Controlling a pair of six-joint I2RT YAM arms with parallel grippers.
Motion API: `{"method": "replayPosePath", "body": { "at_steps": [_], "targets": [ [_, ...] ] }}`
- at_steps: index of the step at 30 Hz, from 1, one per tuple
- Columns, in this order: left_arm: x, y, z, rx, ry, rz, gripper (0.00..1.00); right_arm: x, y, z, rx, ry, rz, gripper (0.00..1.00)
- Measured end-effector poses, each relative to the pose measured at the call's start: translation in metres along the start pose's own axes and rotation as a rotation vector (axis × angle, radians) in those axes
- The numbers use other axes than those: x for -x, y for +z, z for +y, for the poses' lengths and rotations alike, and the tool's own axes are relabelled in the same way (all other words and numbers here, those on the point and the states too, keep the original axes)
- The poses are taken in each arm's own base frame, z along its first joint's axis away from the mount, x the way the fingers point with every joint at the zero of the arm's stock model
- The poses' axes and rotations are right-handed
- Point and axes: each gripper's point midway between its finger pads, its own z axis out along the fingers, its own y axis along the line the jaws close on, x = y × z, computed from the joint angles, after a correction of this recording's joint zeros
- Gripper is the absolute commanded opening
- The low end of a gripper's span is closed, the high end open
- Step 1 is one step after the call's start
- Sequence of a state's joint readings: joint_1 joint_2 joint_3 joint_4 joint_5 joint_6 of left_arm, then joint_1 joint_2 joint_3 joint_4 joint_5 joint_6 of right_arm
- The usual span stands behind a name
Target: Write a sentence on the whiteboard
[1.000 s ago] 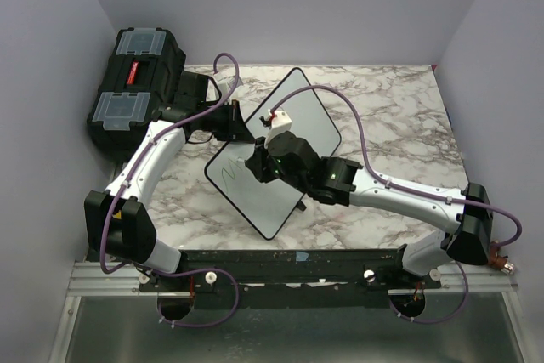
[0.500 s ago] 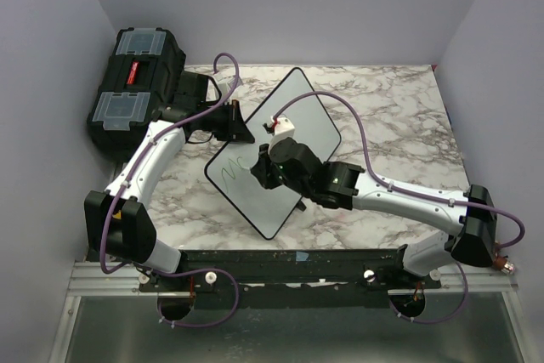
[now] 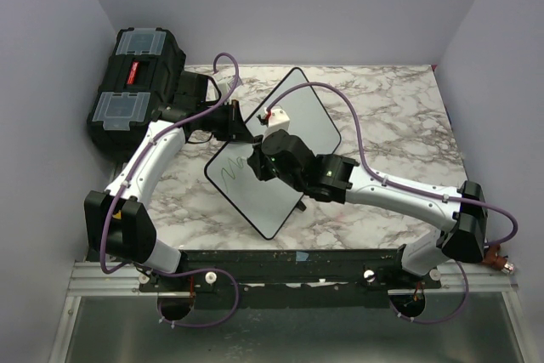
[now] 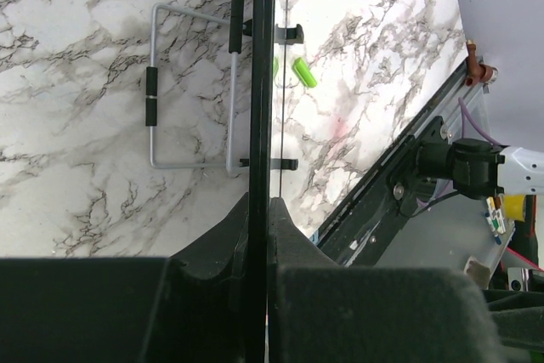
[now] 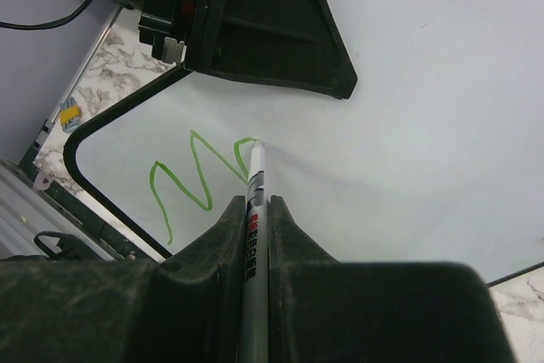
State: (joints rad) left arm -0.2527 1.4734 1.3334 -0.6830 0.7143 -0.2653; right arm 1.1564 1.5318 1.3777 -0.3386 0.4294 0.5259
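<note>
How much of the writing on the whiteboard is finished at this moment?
Done: one short green zigzag stroke near a corner of the whiteboard. In hand: the left fingers clamp the board's edge, and the right fingers hold the marker tip at the stroke's end. Left: nearly the whole sentence; most of the face is blank.

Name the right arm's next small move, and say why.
Probably slide the marker onward across the blank face of the whiteboard: the sentence is so far one green zigzag ending at the tip, and the left tool clamps the board's edge.

Marker (image 5: 253, 201) tip touches whiteboard (image 5: 408, 108).
</note>
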Motion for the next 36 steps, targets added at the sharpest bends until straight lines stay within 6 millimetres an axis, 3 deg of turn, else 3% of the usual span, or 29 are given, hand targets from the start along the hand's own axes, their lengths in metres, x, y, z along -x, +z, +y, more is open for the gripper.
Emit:
{"method": "replayPosePath", "body": {
  "at_steps": [11, 22, 36],
  "targets": [
    [0.000, -0.001, -0.002, -0.001, 0.006, -0.003, 0.00, 0.003, -0.006, -0.002, 0.016, 0.012, -0.030, 0.01],
    [0.000, -0.001, -0.004, 0.001, 0.012, -0.004, 0.00, 0.021, -0.013, 0.000, 0.032, 0.037, -0.097, 0.01],
    [0.000, -0.001, -0.003, 0.004, 0.012, -0.005, 0.00, 0.005, -0.004, -0.006, 0.007, 0.024, -0.065, 0.01]
  ]
}}
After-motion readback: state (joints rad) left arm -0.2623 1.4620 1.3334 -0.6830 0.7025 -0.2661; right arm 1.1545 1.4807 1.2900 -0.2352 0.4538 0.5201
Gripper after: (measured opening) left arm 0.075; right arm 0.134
